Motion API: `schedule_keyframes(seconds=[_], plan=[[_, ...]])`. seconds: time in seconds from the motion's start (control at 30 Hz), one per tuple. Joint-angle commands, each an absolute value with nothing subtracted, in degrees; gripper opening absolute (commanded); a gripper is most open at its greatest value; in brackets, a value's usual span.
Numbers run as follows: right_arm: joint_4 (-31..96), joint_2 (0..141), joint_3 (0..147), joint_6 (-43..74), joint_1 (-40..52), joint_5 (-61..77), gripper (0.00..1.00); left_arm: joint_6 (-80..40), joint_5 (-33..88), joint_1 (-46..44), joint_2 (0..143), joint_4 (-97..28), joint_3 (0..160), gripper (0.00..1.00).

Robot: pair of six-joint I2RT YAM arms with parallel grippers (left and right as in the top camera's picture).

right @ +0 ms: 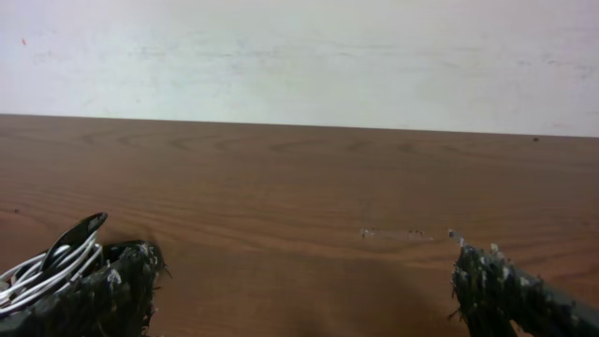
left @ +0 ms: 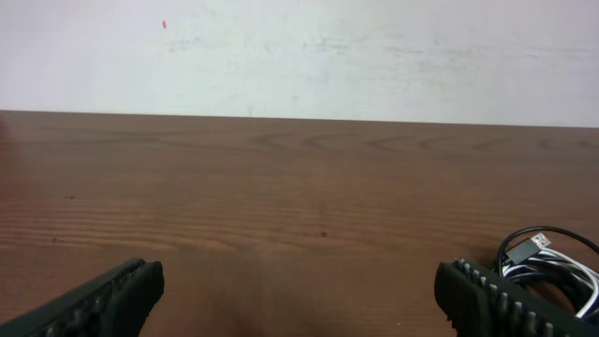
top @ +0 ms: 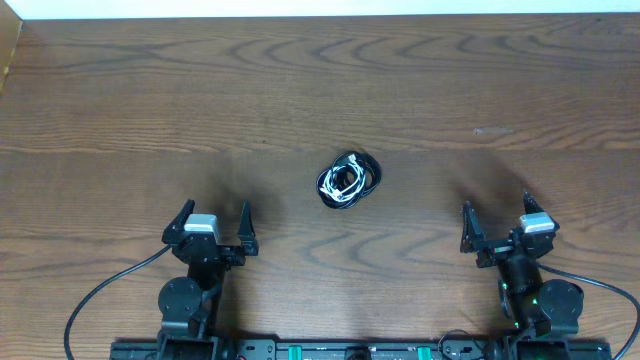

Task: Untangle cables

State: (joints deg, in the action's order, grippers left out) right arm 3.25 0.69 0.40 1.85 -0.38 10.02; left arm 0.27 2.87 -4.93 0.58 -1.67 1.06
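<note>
The cables [top: 349,180] lie in one small tangled bundle of black and white loops at the middle of the wooden table. My left gripper [top: 213,222] is open and empty, near the front edge, down and left of the bundle. My right gripper [top: 496,224] is open and empty, down and right of the bundle. In the left wrist view the cables [left: 552,267] show at the far right, behind the right finger of the open jaws [left: 299,295]. In the right wrist view the cables [right: 51,262] show at the far left, behind the left finger of the open jaws [right: 304,290].
The wooden table [top: 200,110] stretches wide around the bundle. A pale wall [left: 299,56] runs behind its far edge. Thicker black wires [top: 105,290] run from the grippers toward the front. A faint pale mark [top: 492,130] is on the table at right.
</note>
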Motion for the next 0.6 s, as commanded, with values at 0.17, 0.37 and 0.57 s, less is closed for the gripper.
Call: schedule_keyframes(seconds=[0.17,0.37,0.57], plan=[[3.25,0.32,0.27,0.78,-0.01,9.56,0.99,-6.11,11.79,-4.8,0.23,-3.01,0.27,0.98],[3.25,0.32,0.27,0.75,-0.01,9.56,0.99,-13.89,35.94,-4.78,0.23,0.32,0.27,0.98],[3.44,0.32,0.3,0.75,-0.01,9.56,0.99,-16.21,44.56,-4.75,0.23,6.48,4.8,0.98]])
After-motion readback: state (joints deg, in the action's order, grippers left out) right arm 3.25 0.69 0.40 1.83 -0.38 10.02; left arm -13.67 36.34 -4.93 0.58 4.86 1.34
